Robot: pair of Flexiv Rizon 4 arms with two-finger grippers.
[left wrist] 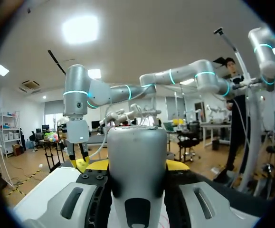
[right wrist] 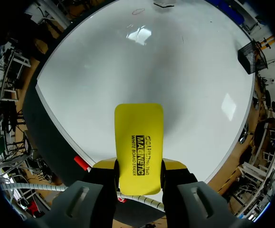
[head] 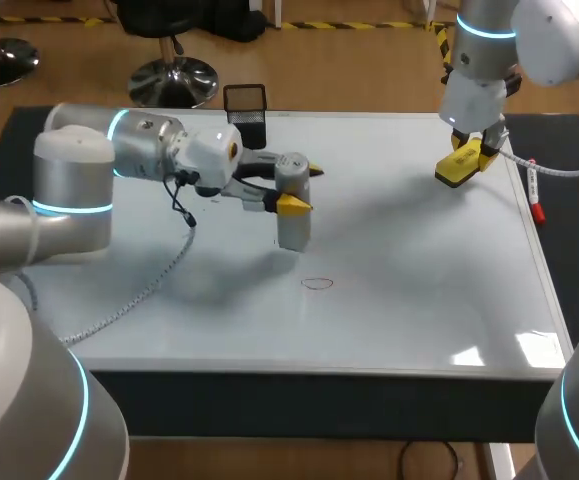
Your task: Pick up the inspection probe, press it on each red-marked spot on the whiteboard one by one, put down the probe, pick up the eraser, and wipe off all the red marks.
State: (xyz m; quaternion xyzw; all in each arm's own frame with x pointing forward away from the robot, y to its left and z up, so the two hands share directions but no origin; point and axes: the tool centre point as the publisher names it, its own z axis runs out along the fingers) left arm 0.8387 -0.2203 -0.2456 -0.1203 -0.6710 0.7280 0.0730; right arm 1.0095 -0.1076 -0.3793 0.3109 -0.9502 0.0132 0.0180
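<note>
Grey and smooth-skinned, the inspection probe stands upright in the left gripper, fingers clamped on its upper body, over the whiteboard near the centre. A faint red mark lies at five o'clock from it. The right gripper, at two o'clock, is closed on the yellow eraser. The probe looks rigid, fairly light and slippery; a hold high on its barrel seems soundest.

Black mesh pen holder: upright, at the far side of the dark table, left of centre. Marker, white barrel with red cap: flat on the table's right strip, cap end nearer. Well apart from the holder.
</note>
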